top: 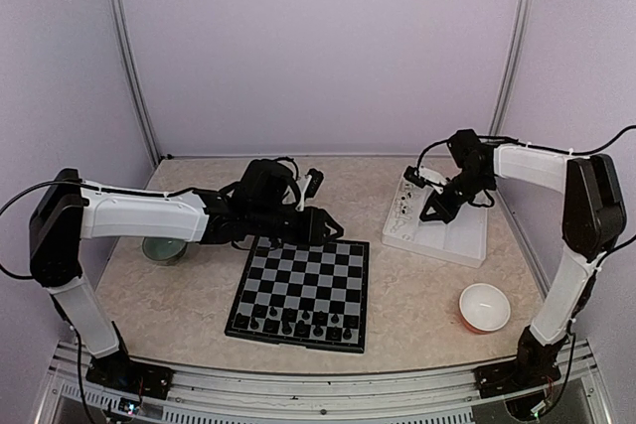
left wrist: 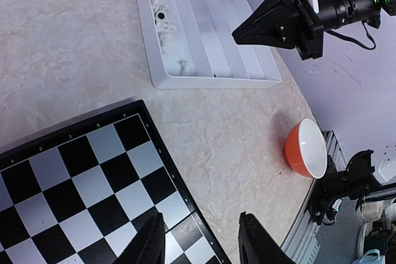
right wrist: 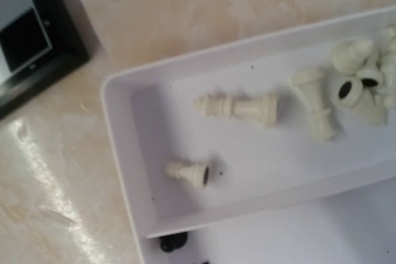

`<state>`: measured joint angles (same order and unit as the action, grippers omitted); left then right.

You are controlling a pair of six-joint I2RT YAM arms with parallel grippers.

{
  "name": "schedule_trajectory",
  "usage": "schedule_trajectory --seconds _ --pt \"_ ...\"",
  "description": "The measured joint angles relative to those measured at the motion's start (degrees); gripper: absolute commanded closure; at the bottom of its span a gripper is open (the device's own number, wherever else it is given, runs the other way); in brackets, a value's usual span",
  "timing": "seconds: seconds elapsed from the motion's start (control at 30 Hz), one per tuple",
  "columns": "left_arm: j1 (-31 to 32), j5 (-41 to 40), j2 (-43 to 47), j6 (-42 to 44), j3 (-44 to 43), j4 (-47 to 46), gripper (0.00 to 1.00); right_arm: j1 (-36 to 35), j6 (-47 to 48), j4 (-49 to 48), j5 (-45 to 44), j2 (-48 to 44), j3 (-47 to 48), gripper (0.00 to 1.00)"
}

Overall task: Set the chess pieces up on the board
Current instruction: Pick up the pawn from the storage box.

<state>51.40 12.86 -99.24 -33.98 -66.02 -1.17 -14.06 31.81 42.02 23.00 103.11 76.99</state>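
board (top: 301, 295): flat square, black and light grey checks, thin black border. it lies at the table's (top: 189, 295) centre, slightly skewed, its near edge running about along the table's near edge. no long axis, being square.

black chess pieces (top: 288, 326): small and dark, standing upright on the two nearest rows of the board. the rows beyond them show bare checks. single types are too small to tell.

left gripper (top: 330, 230): hangs over the board's far right corner. in the left wrist view its fingers (left wrist: 148, 245) stand apart, with only board and table showing between them.

right gripper (top: 430, 213): over the white tray (top: 467, 243), well right of the board. its jaws are drawn together into a narrow wedge; i cannot tell whether anything is pinched.

tray: rectangular, smooth white plastic, with long walled compartments. white pieces (right wrist: 238, 106) lie on their sides in the end compartment, one with its long axis along the compartment, more heaped at one end.

open room: bare marbled table between board and tray. an orange bowl (top: 484, 307) sits near right, a green bowl (top: 164, 248) far left.
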Motion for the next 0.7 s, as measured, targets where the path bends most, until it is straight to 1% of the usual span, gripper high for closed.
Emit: schedule_trajectory --seconds 0.07,0.1,0.2,0.33,0.5,0.7 --pt "0.0 0.0 -0.2 0.0 -0.2 0.1 0.58 0.0 -0.1 0.1 0.4 -0.7 0.0 0.98" --pt "0.0 0.0 -0.2 0.0 -0.3 0.2 0.58 0.0 -0.2 0.1 0.4 -0.7 0.0 0.95" --pt "0.0 0.0 -0.4 0.0 -0.6 0.4 0.58 0.0 -0.1 0.1 0.2 -0.7 -0.2 0.82" --pt "0.0 0.0 -0.5 0.3 -0.8 0.4 0.58 0.0 0.8 0.0 -2.0 0.3 -0.8 0.7" --pt "0.0 0.0 -0.5 0.5 -0.8 0.5 0.58 0.0 3.9 0.6 -5.0 4.8 -2.1 0.62" --pt "0.0 -0.4 -0.5 0.5 0.0 0.5 0.58 0.0 7.7 2.0 -3.1 9.1 -2.0 0.58"
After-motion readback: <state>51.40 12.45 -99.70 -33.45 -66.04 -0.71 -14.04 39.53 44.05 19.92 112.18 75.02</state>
